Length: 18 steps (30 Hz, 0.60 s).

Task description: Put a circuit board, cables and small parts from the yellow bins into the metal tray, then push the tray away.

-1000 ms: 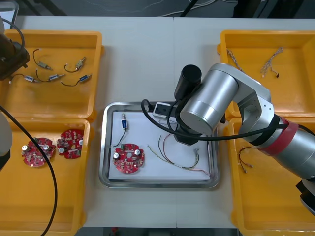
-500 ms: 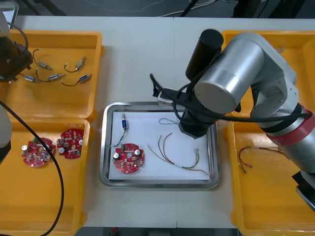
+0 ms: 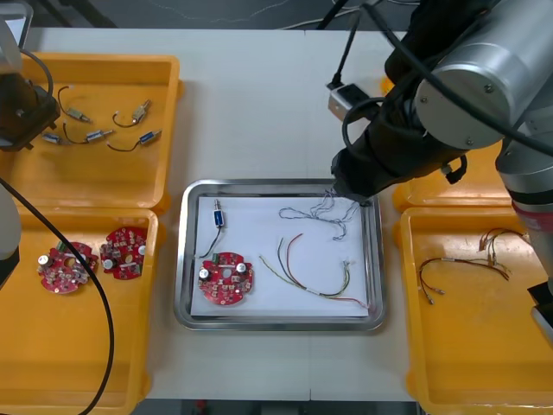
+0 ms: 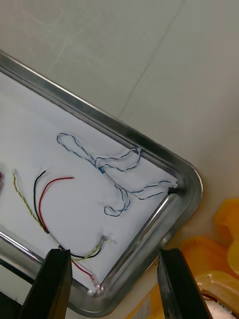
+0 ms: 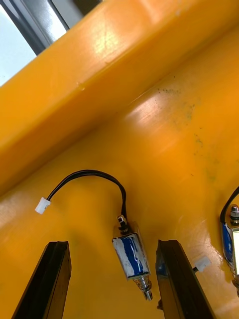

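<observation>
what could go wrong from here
1. The end of the blue and white cable lies at the corner rim of the metal tray, near the open right gripper; a push might spill it.
2. The open left gripper straddles one small metal part in a yellow bin; its looping black lead could catch a finger.

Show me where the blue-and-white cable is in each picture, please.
Front view: the cable lies in the tray's far right corner, under the right arm.
Right wrist view: the cable lies on the white lining beyond the open right gripper, by that tray corner.
Left wrist view: the open left gripper hangs over a small metal part in a yellow bin instead.
Shared landmark: the tray's rounded corner.
</observation>
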Each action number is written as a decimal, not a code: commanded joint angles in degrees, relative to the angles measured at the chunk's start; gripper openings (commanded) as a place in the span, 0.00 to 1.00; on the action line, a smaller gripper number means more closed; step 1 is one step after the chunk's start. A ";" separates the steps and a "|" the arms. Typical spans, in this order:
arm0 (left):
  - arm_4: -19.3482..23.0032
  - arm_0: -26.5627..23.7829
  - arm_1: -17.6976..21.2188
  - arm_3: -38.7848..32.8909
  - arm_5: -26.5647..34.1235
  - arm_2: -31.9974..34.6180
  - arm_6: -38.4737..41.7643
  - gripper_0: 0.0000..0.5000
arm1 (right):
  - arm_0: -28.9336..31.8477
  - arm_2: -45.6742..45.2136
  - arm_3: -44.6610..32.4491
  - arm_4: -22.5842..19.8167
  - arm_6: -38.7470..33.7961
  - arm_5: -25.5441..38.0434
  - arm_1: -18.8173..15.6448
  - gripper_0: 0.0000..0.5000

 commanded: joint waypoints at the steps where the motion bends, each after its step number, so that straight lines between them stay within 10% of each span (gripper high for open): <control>1: -0.50 -3.10 -0.38 0.66 -2.11 1.00 4.98 1.00 | -0.03 -6.20 -1.95 -1.11 -3.67 0.21 -3.00 1.00; 18: 0.11 -3.10 -1.08 2.95 -4.30 0.65 4.63 1.00 | 6.91 -15.26 -3.62 -2.43 -12.63 0.21 -10.65 1.00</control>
